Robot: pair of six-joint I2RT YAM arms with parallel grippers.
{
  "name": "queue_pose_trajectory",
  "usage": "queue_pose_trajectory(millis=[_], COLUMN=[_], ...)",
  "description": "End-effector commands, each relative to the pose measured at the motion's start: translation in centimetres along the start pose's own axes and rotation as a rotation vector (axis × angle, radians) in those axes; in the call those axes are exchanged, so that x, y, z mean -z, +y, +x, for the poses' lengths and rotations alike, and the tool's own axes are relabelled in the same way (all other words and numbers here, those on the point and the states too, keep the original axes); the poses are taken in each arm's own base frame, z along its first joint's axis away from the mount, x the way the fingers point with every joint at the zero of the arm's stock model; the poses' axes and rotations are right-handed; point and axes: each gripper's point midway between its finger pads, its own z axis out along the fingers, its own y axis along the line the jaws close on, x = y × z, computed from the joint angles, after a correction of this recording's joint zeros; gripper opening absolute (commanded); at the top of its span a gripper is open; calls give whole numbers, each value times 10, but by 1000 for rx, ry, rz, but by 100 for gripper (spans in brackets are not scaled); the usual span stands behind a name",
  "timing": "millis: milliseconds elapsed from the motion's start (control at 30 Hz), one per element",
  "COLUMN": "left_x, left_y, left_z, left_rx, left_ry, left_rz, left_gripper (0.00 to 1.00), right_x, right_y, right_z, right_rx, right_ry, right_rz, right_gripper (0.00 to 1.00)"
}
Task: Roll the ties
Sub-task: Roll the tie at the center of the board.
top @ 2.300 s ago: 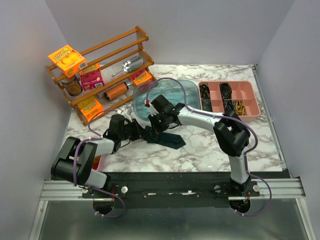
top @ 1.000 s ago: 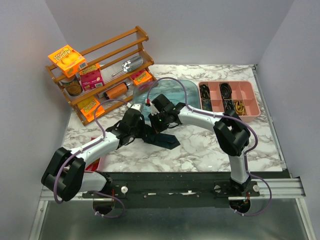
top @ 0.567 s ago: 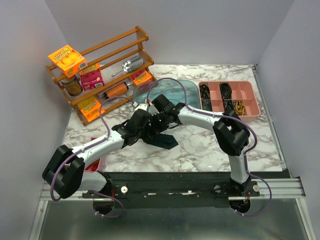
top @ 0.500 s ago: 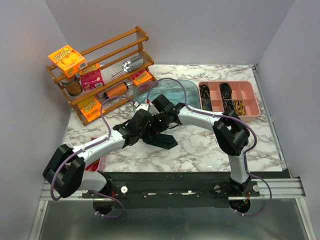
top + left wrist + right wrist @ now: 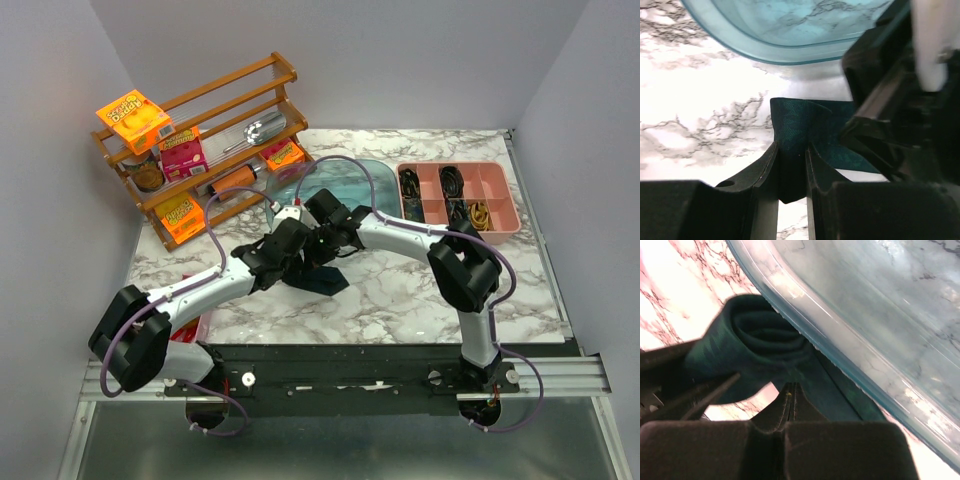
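Observation:
The dark teal tie [image 5: 327, 281] lies on the marble just in front of the blue tub [image 5: 345, 190], between both grippers. In the left wrist view, a fold of the tie [image 5: 805, 125] stands between the fingers of my left gripper [image 5: 791, 165], which is shut on it. My left gripper [image 5: 298, 262] sits close beside the right gripper [image 5: 322, 252]. The right wrist view shows the tie wound into a loose roll [image 5: 765, 337] against the tub's wall [image 5: 865, 315]. My right gripper [image 5: 792, 387] is shut, its tips over the flat strip trailing from the roll.
A wooden rack [image 5: 200, 140] with boxes, jars and a scoop stands at the back left. A pink divided tray [image 5: 500, 225] holding small dark items sits at the back right. The tub's rim [image 5: 785, 50] lies just past the left fingers.
My left gripper has risen a little and turned, still close beside the right gripper. The tie's loose end on the marble has drawn in shorter. The right arm has stayed put.

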Motion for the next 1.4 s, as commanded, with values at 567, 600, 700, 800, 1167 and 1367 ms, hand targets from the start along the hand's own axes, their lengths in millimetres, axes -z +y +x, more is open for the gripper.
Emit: queue_pose_trajectory(millis=[567,600,700,800,1167,1367], left_x=[10,10,6,1,-14,-23], left_y=[59,56,53,44,18,-4], left_z=[5,3,6,8,17,29], left_rx=[-179,-185,-210,-231,-352,-349], left_ry=[52,50,73,87,123,138], left_rz=[-455,-457,-486,-484,-554,-464], left_gripper=[11,11,10,9,9,11], right_x=[34,37,42,45,44,44], right_y=[-41,-45,-54,-62,-77,-83], right_z=[-1,-2,1,5,14,15], right_rx=[-44,-50,-61,-71,-100,-115], right_ry=[-75,-80,-85,-87,-78,-78], right_rz=[101,106,115,123,129,126], right_gripper=[0,1,0,0,0,0])
